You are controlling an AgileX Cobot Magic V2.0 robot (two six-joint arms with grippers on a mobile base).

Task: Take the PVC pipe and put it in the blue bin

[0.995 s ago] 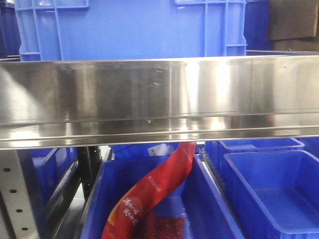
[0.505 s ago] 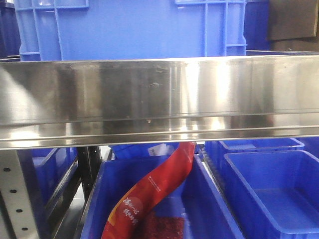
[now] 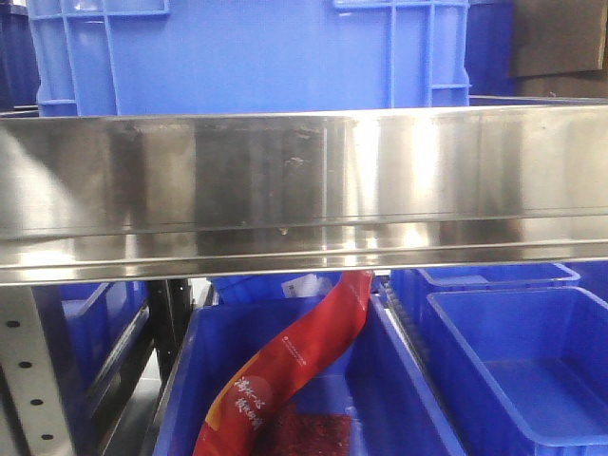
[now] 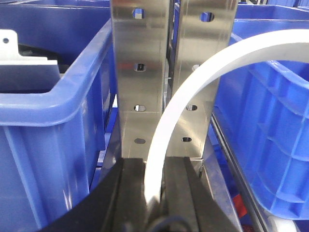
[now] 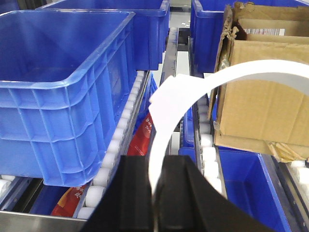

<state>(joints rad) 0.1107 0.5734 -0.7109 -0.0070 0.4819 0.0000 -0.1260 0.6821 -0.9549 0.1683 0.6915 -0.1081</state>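
Observation:
In the left wrist view a white curved PVC pipe (image 4: pixel 193 87) rises from between the black fingers and arcs up to the right. My left gripper (image 4: pixel 153 165) is shut on its lower end. It hangs in front of two steel uprights, between two blue bins (image 4: pixel 48 96). In the right wrist view a second white arc-shaped PVC pipe (image 5: pixel 174 104) with a squared-off end curves right over a cardboard box. My right gripper (image 5: pixel 158 163) is shut on its lower end. A large blue bin (image 5: pixel 63 72) stands to the left on rollers. Neither gripper shows in the front view.
A wide steel shelf rail (image 3: pixel 304 190) crosses the front view with a big blue crate (image 3: pixel 247 57) above it. Below are blue bins (image 3: pixel 522 361), one holding a red bag (image 3: pixel 294 361). An open cardboard box (image 5: pixel 260 106) sits right of the white rollers (image 5: pixel 116 145).

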